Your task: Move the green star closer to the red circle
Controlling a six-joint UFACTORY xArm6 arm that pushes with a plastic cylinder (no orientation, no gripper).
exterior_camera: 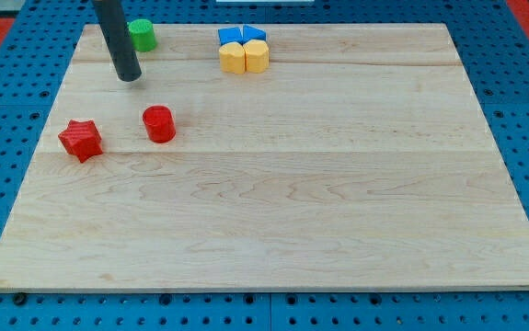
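A green block (142, 35) sits near the board's top left edge; it is a short cylinder. A red circle (159, 124), a short cylinder, stands lower on the left side. My tip (129, 77) rests on the board between them, just below and a little left of the green block, apart from it, and above and left of the red circle. The dark rod rises from the tip out of the view's top.
A red star (81, 140) lies left of the red circle. Two yellow blocks (244, 57) and two blue blocks (242, 36) cluster at the top middle. The wooden board (338, 184) lies on a blue pegboard.
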